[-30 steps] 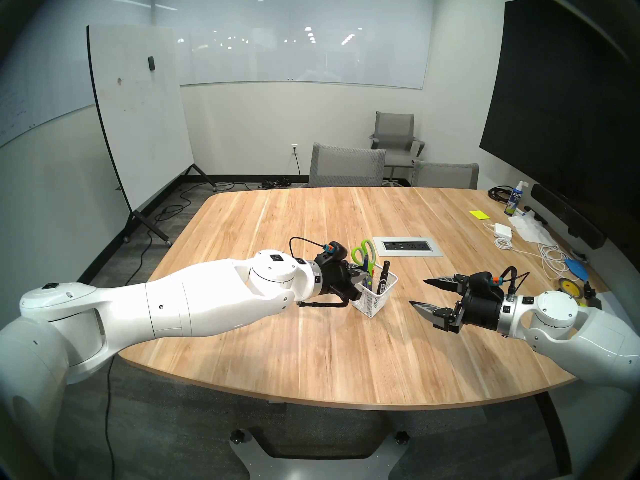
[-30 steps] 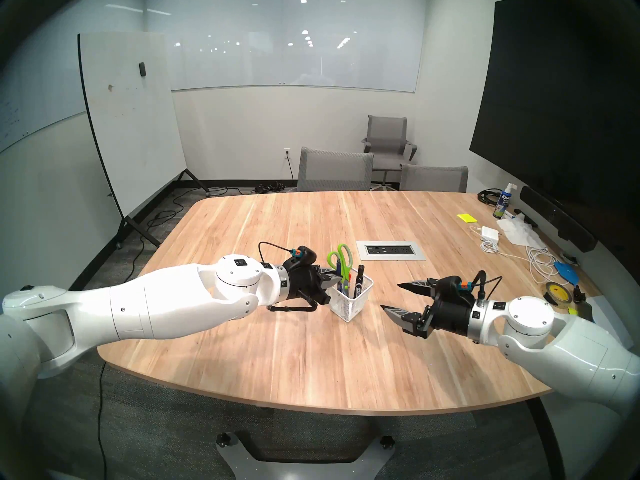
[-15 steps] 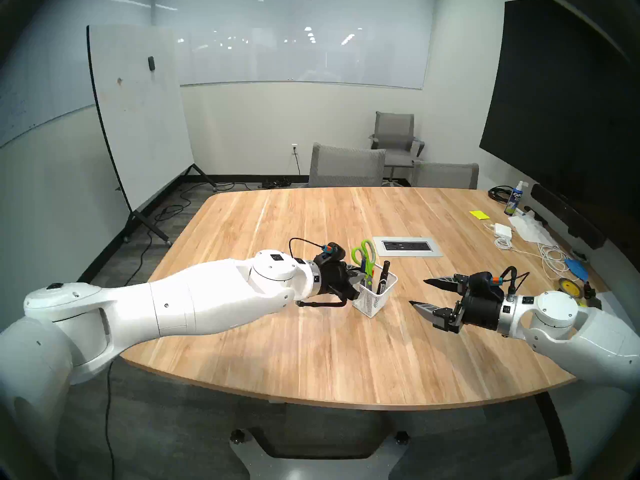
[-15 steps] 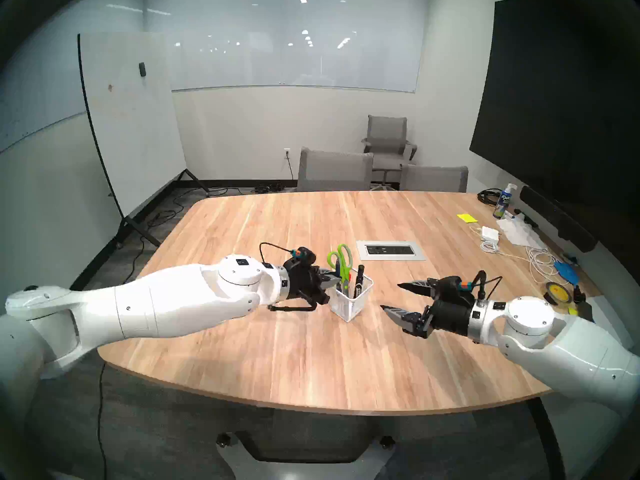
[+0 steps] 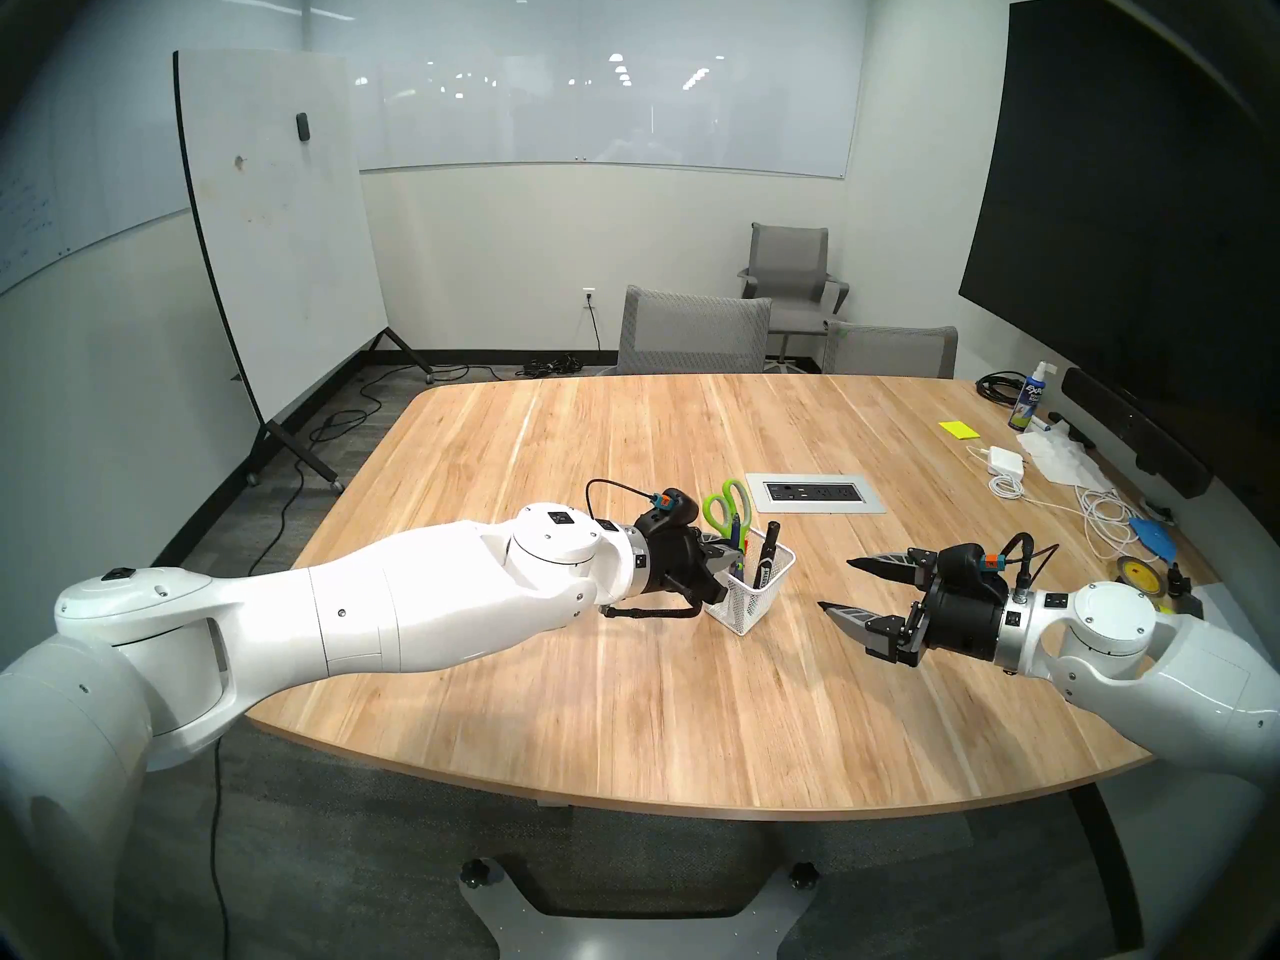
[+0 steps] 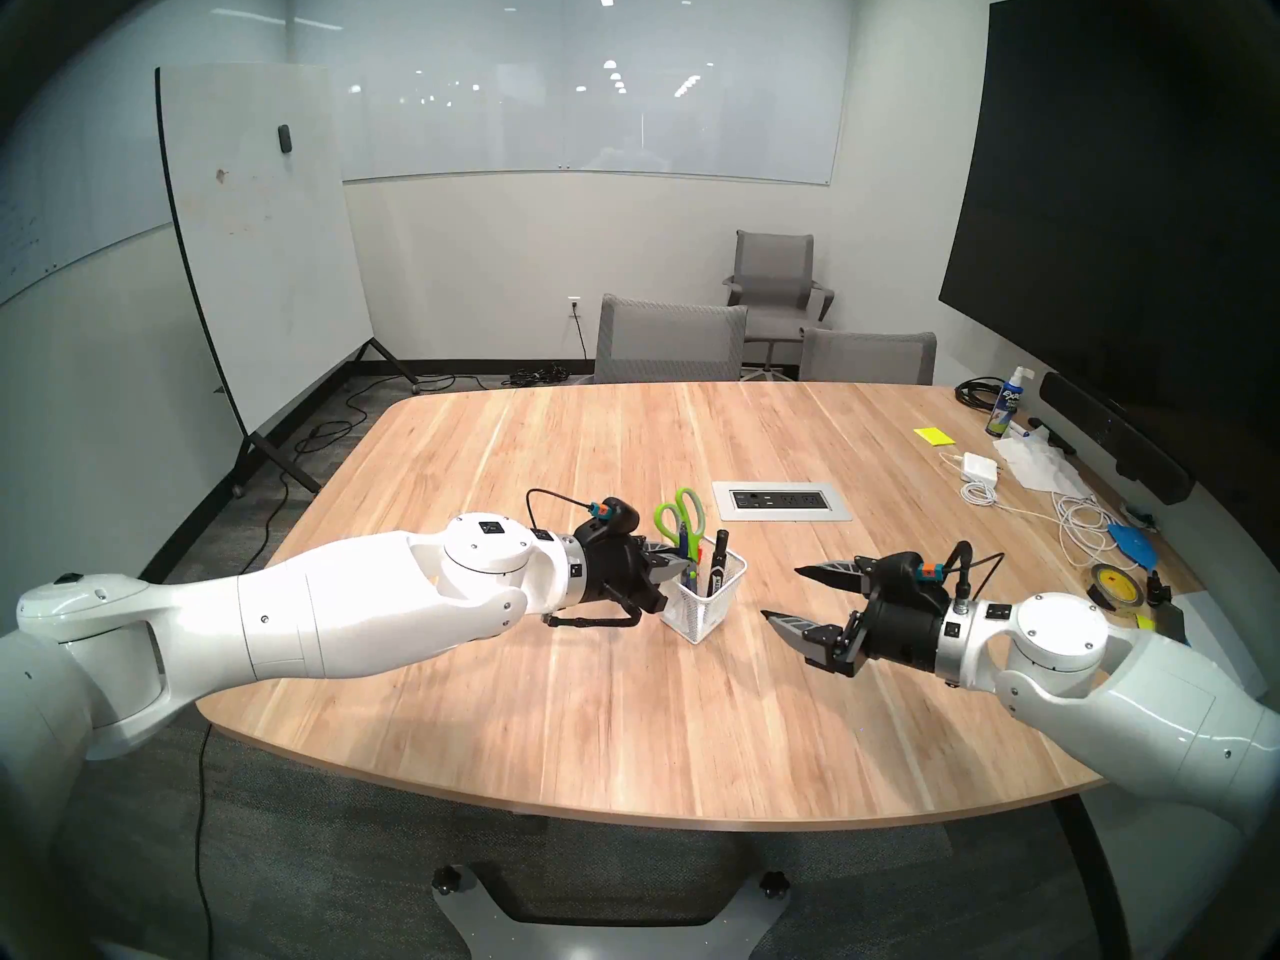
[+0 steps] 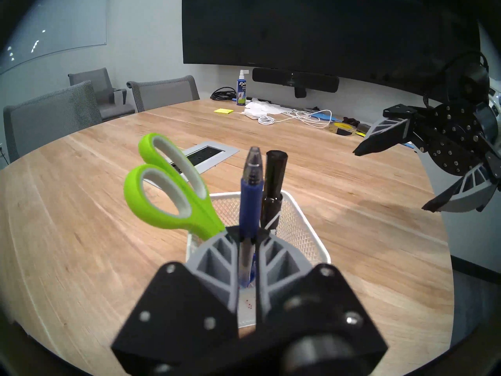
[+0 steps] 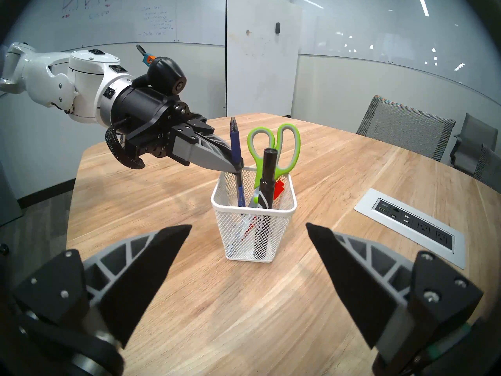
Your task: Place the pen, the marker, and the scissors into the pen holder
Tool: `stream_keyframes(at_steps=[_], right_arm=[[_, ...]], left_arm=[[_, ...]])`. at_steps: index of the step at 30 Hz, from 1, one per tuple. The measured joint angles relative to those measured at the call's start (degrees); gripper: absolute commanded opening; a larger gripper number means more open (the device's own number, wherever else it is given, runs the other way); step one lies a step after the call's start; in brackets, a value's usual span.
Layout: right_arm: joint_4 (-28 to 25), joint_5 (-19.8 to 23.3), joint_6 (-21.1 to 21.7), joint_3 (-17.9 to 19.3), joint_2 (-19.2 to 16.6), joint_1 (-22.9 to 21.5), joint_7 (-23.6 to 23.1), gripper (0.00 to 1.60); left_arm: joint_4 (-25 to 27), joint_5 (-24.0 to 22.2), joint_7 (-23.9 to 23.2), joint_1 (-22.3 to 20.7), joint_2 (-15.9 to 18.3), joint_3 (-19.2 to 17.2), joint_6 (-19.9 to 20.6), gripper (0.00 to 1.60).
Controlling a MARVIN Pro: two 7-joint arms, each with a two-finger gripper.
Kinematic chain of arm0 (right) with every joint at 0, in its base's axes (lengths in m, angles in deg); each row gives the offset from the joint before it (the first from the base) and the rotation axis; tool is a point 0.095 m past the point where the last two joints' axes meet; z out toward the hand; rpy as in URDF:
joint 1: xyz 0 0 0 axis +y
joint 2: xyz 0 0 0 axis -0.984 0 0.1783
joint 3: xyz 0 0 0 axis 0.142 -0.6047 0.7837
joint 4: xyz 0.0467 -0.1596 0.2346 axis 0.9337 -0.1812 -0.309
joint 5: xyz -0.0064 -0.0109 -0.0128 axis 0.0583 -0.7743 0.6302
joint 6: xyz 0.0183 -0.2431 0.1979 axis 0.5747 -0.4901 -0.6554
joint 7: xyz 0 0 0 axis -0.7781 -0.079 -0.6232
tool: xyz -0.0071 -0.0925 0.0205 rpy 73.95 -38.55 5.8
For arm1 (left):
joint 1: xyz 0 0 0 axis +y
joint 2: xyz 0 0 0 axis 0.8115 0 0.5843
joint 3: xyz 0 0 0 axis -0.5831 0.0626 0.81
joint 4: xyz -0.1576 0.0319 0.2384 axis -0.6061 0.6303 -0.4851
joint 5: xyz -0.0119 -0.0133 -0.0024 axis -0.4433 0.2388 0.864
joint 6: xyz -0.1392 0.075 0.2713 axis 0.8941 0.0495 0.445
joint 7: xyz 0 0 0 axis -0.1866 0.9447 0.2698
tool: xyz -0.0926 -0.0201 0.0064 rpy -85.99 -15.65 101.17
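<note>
Three items stand in the holder: scissors and marker lean free, while the left claw pinches the pen, its tip already inside, likely steadying it for release. Right claw waits spread nearby above the surface.

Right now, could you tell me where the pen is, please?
In the right wrist view, the pen stands in the pen holder, left of the scissors, pinched by the left claw.

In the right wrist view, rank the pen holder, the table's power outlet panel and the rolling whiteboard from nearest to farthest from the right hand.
1. pen holder: straight ahead of the open right hand, on the table.
2. power outlet panel: to the view's right, set into the tabletop.
3. rolling whiteboard: beyond the table's far edge.
</note>
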Motion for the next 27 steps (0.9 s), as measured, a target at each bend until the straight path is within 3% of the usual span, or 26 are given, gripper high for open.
stream_keyframes(at_steps=[7,18,27], right_arm=[[0.0,0.0,0.0,0.0,0.0,0.0,0.0,1.59],[0.0,0.0,0.0,0.0,0.0,0.0,0.0,1.59],[0.0,0.0,0.0,0.0,0.0,0.0,0.0,1.59]], left_arm=[[0.2,-0.4,0.9,0.2,0.0,0.0,-0.1,0.99],[1.1,-0.6,1.7,0.4,0.3,0.1,-0.1,1.15],[3.8,-0.1,3.2,0.0,1.7,0.1,0.1,1.17]])
